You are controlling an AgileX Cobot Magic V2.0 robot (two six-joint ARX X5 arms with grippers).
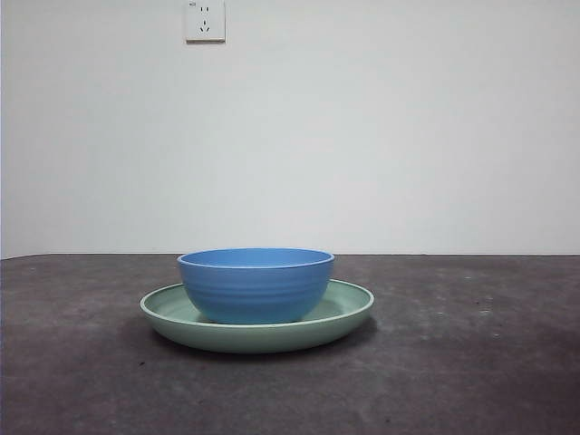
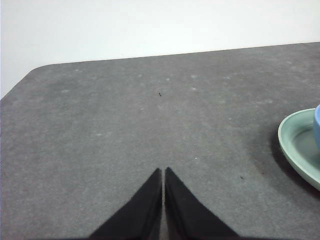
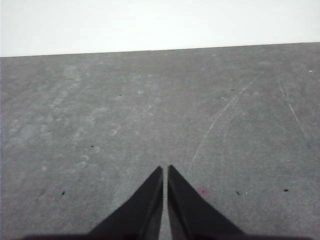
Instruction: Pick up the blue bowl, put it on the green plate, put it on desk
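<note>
Blue bowl [image 1: 256,285] sits in green plate [image 1: 344,313]. My left gripper [image 2: 163,172] and right gripper [image 3: 165,171] both pinched closed, empty. Guessing next: grab bowl rim, lift straight, set on desk [image 1: 471,362].

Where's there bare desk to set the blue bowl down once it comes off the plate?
The blue bowl sits in the green plate, mid-desk. The desk shows bare on both sides of the plate and in front of it. The left gripper and right gripper hover shut over bare desk. Only the plate's spot is taken.

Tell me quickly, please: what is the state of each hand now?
Left hand: closed, holding nothing, over the desk beside the green plate.
Right hand: closed, holding nothing.
</note>
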